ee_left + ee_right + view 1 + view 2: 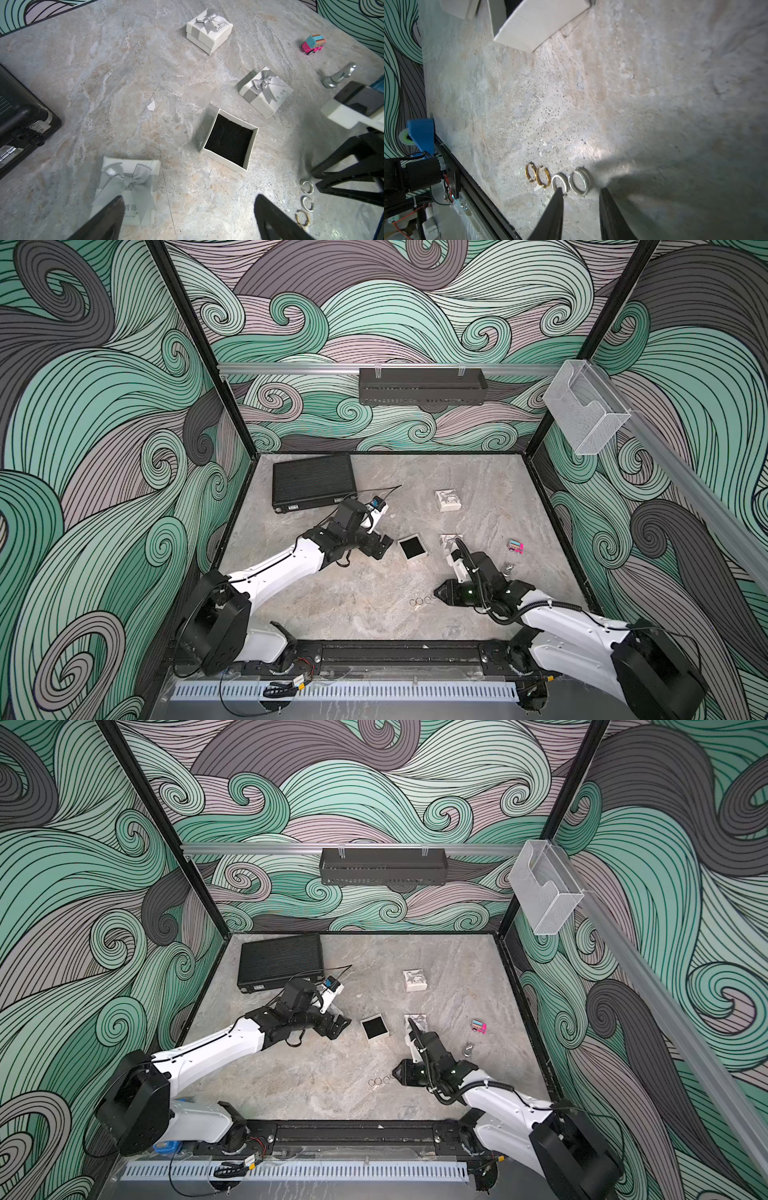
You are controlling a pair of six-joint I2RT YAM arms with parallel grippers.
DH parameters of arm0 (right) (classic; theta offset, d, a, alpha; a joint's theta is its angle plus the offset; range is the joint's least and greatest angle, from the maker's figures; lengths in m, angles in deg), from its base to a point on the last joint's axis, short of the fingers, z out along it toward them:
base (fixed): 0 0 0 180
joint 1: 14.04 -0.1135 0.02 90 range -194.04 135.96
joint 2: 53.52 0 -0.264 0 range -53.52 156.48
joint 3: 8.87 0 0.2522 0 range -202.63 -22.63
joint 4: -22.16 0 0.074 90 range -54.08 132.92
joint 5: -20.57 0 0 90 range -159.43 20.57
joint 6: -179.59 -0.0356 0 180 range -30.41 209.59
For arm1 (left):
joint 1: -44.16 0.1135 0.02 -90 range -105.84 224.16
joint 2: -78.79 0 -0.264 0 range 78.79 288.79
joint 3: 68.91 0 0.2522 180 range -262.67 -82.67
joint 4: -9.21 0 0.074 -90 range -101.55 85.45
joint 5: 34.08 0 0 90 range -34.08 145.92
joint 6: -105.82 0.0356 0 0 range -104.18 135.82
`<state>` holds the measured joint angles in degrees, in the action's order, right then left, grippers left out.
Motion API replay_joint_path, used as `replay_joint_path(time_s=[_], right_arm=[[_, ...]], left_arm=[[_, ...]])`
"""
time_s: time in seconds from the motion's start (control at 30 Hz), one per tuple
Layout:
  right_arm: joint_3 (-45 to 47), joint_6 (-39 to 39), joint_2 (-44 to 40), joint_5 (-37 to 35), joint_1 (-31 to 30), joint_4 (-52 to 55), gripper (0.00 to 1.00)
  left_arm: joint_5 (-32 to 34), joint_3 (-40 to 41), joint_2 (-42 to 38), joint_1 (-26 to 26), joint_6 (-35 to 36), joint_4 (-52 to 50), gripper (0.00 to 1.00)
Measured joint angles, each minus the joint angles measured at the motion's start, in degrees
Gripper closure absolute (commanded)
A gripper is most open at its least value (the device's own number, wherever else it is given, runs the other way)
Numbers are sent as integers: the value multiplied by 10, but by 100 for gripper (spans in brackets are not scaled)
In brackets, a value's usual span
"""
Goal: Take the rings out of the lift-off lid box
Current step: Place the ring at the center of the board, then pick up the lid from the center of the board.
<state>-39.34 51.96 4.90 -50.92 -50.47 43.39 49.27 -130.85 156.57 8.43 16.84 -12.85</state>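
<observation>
The rings (559, 179) lie in a row at 6 o'clock from the open box (412, 547). The right gripper (580, 191) is partly open and empty, and the left gripper (189, 199) is wide open and empty. The rings look light, hard and slippery; pinch one across its band.

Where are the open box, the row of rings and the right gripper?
open box (228, 139): left wrist view, on its black lining.
rings (579, 170): right wrist view, on a silver ring's toothed band.
right gripper (581, 188): right wrist view, midway between its fingertips.
</observation>
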Motion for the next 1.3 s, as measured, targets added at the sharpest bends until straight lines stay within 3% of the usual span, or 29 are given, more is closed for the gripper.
replay_joint_path(time_s=[0.07,0.17,0.33,0.57,0.8,1.13,1.3], right_arm=[[-23,10,-16,-11,0,42,36],[-93,38,-36,-40,2,131,1],[-255,95,0,-102,44,237,1],[-378,177,171,-182,113,298,1],[-399,220,285,-202,117,310,1],[-399,225,344,-199,123,259,1],[-399,224,370,-196,126,236,6]], left_arm=[[7,0,-5,0,0,-7,2],[21,0,-22,0,-2,-25,2],[37,7,-88,0,-21,-70,1],[42,70,-208,0,-51,-103,1],[43,180,-290,0,-81,-93,1],[17,199,-302,-9,-77,-40,1],[1,213,-299,-12,-57,-16,1]])
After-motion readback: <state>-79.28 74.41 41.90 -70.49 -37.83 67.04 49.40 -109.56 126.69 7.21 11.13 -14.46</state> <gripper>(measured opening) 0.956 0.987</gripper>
